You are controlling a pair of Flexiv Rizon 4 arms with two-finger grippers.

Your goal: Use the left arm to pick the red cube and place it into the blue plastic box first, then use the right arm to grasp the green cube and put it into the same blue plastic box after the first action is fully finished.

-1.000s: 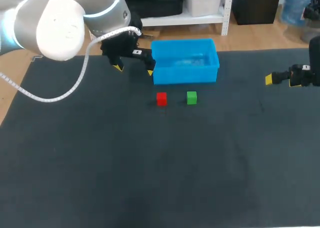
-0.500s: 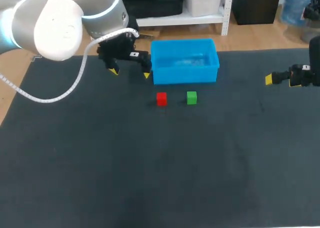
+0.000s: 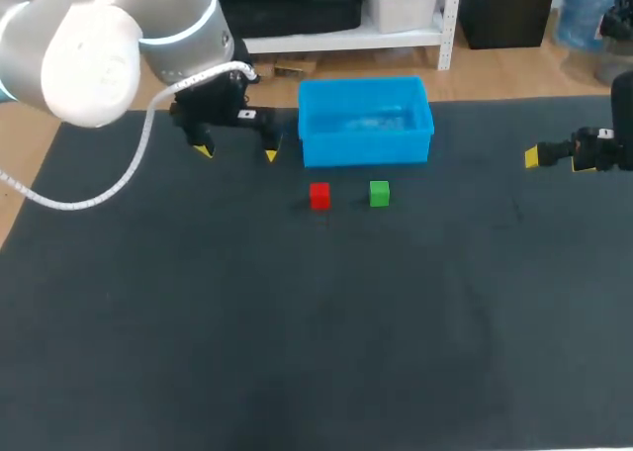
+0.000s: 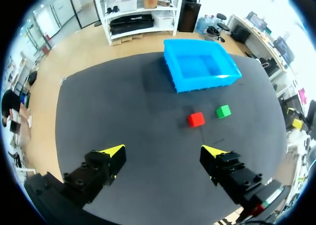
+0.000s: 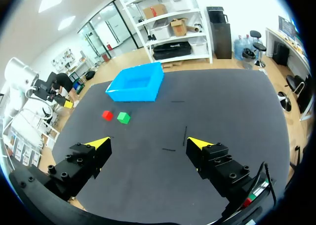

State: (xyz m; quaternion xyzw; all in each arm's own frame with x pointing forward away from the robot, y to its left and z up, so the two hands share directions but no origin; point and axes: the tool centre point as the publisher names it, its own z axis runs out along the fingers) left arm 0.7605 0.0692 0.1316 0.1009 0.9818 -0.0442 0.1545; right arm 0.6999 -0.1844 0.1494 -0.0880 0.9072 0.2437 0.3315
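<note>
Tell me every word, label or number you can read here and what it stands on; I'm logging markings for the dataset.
No text can be read.
red cube, green cube, blue plastic box: plain faces, no print shows.
left gripper: a white patch on its body, too small to read.

Bright, even light falls from overhead. In the head view the left arm (image 3: 89, 60), at ten o'clock, carries a white glare on its rounded shell. The dark counter (image 3: 316, 352) is matte and gives no reflections. The blue plastic box (image 3: 366, 146) shows a pale sheen on its floor. Short, soft shadows lie just beside the red cube (image 3: 319, 195) and the green cube (image 3: 379, 193), with a fainter one between the box and the left hand (image 3: 236, 153).
</note>
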